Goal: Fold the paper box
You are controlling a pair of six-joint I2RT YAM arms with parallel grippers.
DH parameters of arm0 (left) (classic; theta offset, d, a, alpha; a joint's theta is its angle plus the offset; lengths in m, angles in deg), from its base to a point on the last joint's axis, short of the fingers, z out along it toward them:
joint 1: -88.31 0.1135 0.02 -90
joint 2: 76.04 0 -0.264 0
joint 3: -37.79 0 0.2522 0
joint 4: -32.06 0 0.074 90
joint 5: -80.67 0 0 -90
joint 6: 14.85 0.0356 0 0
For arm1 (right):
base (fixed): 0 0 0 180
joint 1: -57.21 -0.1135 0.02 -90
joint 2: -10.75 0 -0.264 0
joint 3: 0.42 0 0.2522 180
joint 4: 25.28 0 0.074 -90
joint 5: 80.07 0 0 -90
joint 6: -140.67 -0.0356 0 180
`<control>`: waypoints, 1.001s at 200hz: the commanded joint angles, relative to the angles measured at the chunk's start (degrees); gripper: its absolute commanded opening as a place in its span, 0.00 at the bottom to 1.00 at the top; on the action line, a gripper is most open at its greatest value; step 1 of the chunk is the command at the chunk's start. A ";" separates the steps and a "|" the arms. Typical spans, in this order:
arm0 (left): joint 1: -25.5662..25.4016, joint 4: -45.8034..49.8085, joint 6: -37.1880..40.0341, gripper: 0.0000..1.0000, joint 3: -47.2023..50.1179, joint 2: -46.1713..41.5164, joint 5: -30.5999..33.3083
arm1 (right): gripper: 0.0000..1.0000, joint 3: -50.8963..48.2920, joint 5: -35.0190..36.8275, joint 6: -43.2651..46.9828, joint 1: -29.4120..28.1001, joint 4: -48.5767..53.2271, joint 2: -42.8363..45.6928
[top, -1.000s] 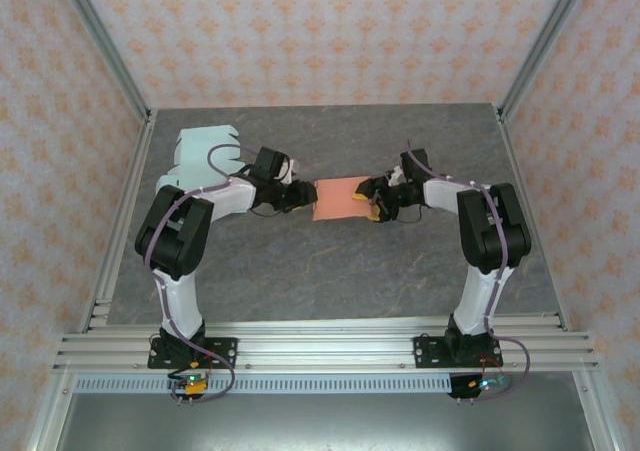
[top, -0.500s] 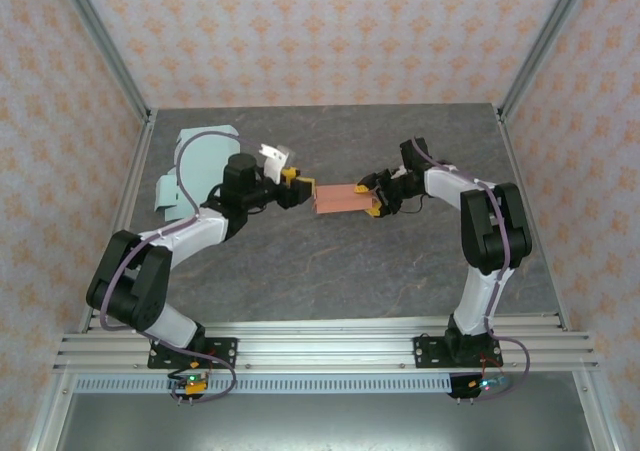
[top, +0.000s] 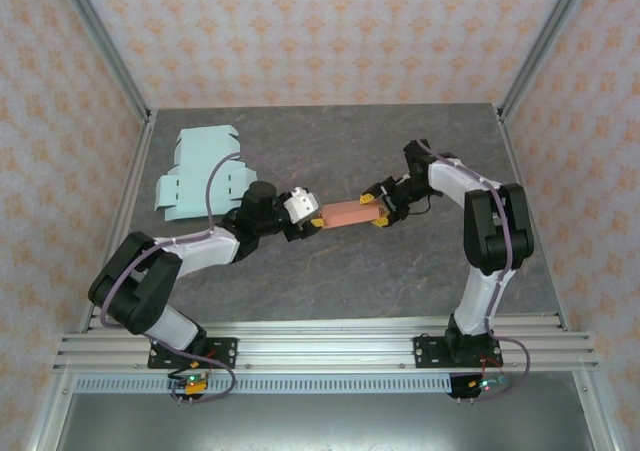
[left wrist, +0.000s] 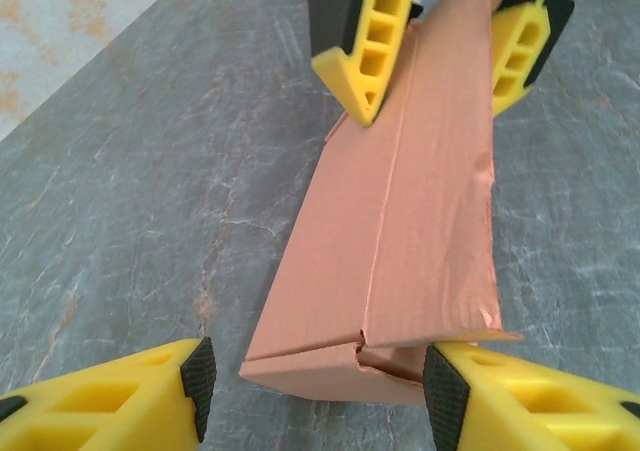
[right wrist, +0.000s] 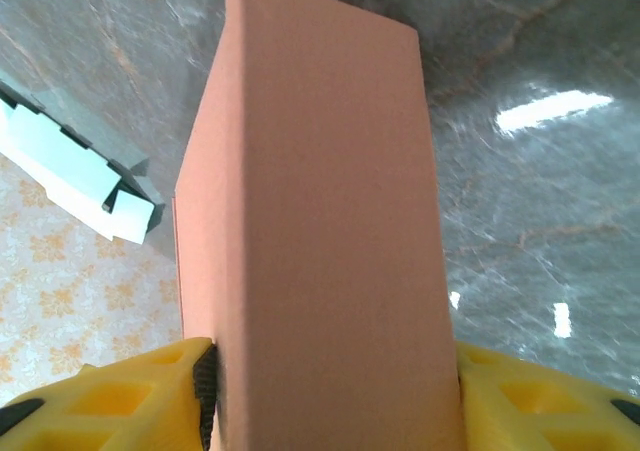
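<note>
Grey marbled counter [top: 330, 281] inside a cell walled in peach patterned paper.

At far left, lying flat and close beside the left arm: pale blue card cutout [top: 200, 171], not in play.

Next along: left hand [top: 312, 221], reaching in well above the counter toward the middle. Stands open astride one end of the paper box [top: 348, 214]. Seen from the left wrist, shows one yellow finger [left wrist: 110, 401] apart from the box corner by a clear gap, and the other just beside or touching a loose, slightly torn flap edge; hard to say which.

At the centre: the orange-brown box itself, a long narrow sleeve stretched between the two hands, its seam running lengthwise along the top. Resting on the counter or lifted just clear of it, cannot tell.

To the right: right hand [right wrist: 330, 381], clamped on the far end of the box, with pads pressed against both side walls.

Looks like the shaping step, with the sleeve already squared up and the end near the left hand not yet closed. Probably calls next for a gentle inward push on that loose flap, with the right-side grip kept steady as an anchor. Needs light force only, since thin card creases and tears easily.
</note>
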 commanded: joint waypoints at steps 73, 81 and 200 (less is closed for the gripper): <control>-2.16 7.68 5.95 0.58 -2.49 -0.05 -2.57 | 0.56 2.73 -0.12 1.86 0.17 9.97 0.84; -2.37 9.18 6.26 0.58 -3.05 -0.42 -2.43 | 0.56 3.25 0.10 2.06 0.38 10.64 0.59; -4.10 17.16 11.31 0.58 -4.00 -6.16 0.93 | 0.53 0.02 0.41 -4.64 0.74 11.79 4.08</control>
